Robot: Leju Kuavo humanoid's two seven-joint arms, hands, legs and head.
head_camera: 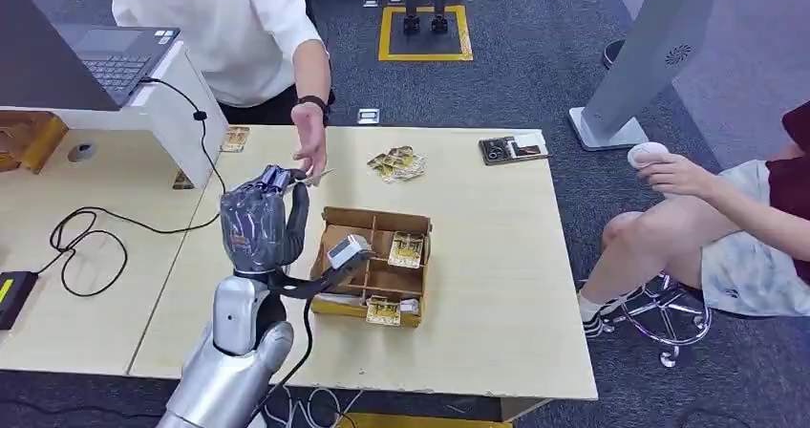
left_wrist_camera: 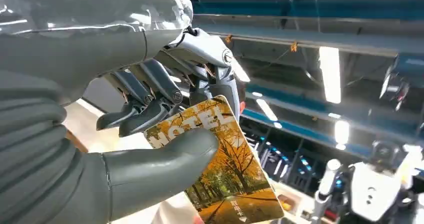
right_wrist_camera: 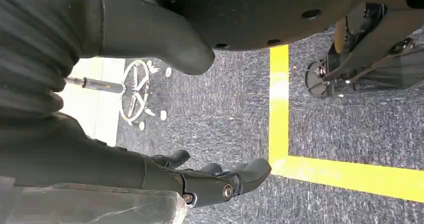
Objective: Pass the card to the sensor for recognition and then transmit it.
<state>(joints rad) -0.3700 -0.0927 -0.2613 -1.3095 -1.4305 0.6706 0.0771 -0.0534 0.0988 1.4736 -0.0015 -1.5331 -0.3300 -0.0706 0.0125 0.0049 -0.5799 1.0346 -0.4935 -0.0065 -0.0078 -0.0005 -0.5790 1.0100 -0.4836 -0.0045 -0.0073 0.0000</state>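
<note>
Left hand pinches the card between thumb and fingers, raised over the surface. The card's free end points forward at the person's hand, just beyond it. Right hand hangs by the floor, fingers apart, holding nothing.

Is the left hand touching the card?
Touching. The left wrist view shows the left hand pinching the card: the thumb presses its printed face and the fingers lie behind it.
</note>
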